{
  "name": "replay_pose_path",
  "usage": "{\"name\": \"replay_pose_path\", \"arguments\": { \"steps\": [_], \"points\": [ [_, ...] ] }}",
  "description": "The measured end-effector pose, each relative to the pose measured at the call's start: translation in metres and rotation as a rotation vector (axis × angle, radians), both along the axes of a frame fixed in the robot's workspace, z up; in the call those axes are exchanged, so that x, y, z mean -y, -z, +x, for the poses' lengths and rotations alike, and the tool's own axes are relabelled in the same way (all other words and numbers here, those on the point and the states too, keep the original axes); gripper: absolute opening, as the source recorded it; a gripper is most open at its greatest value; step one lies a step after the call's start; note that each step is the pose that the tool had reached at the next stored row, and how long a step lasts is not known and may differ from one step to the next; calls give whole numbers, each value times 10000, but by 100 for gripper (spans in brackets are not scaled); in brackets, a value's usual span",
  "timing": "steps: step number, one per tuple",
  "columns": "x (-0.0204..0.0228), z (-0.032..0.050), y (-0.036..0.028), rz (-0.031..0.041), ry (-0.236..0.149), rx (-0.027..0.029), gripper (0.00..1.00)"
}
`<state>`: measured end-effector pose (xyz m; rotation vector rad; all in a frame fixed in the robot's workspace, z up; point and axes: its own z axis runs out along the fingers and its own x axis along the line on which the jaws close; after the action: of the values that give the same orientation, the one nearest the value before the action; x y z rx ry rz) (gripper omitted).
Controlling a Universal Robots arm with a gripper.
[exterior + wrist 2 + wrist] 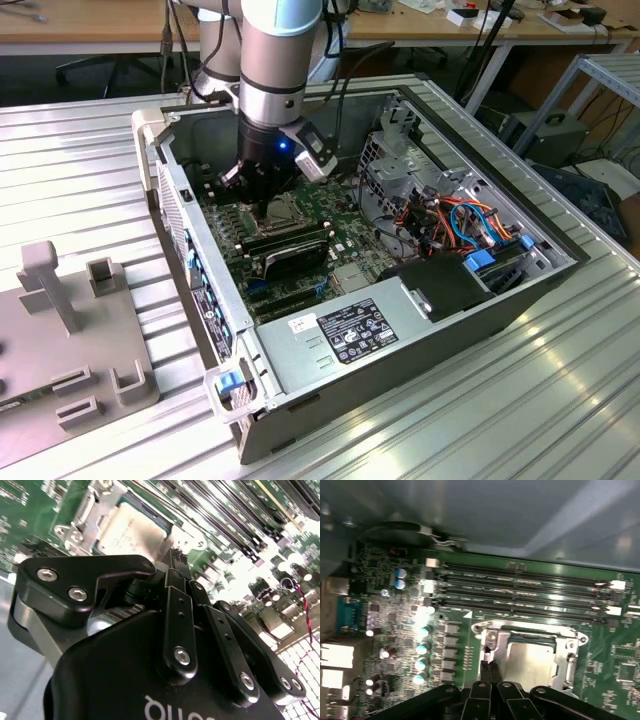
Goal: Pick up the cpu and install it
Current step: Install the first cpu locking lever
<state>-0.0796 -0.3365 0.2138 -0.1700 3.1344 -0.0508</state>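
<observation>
Ribbed aluminium tabletop (480, 420) beneath an open grey sheet-metal computer case (330, 400). Deep inside, toward the far end and the exterior view's left: flat square cpu (530, 660) with a dull silver top, lying in its socket on the glossy green motherboard (602, 640), ringed by a bright stamped-steel socket frame (568, 650). Black angular gripper (488, 667) right at the chip's edge, slim jaws pressed together, nothing between them. Just beyond, long black ribbed memory slots (520, 587) in parallel rows.
</observation>
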Motion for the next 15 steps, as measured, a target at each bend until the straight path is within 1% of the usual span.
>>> {"name": "replay_pose_path", "arguments": {
  "steps": [3, 5, 6, 8, 9, 12, 14, 15],
  "points": [
    [0, -54, 0, 0, 0, 0, 11],
    [1, -58, -8, -3, -1, -2, 11],
    [0, -58, -24, -1, -1, 0, 11],
    [0, -58, -155, 0, 0, 10, 11],
    [0, -58, -200, -1, 0, 15, 11],
    [0, -58, -277, -1, 0, 32, 11],
    [0, -58, -302, -1, 0, 40, 11],
    [0, -58, -304, 0, 0, 42, 11]
  ]
}}
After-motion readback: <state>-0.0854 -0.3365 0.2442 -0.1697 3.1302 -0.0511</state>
